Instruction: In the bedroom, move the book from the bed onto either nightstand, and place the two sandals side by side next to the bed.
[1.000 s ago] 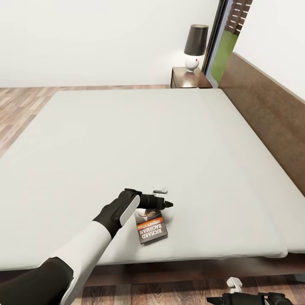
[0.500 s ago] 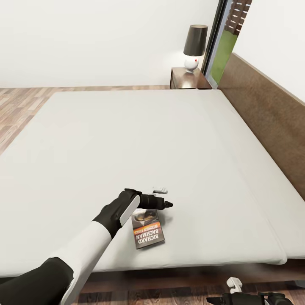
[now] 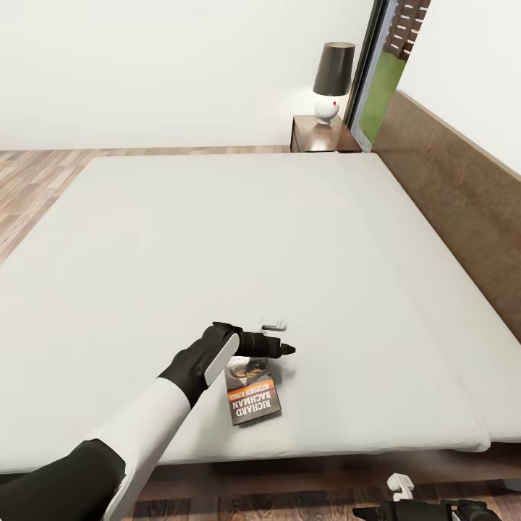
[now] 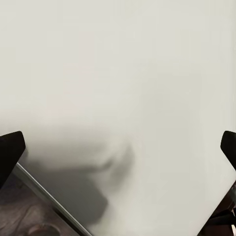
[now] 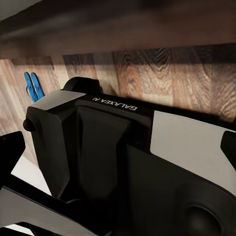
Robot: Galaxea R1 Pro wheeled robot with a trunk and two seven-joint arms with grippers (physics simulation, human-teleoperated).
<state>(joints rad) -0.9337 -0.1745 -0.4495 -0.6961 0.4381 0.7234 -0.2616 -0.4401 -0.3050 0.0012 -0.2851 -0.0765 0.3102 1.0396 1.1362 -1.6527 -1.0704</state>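
Head view: left tool (image 3: 278, 348) over the book (image 3: 253, 394) near the bed's (image 3: 217, 239) front edge.
Since a second ago the book slid slightly leftward, ungrasped, so pickup remains; left tool is wide open. Nightstand (image 3: 324, 135) sits far off; right tool (image 3: 376, 512) is cut off; sandals (image 5: 32, 86) visible only in the right wrist view.

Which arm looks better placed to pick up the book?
The left. Its gripper hangs over the mattress right at the book's far end, fingers spread wide in the left wrist view. The right gripper is down below the bed edge, over the floor, well away from the book.
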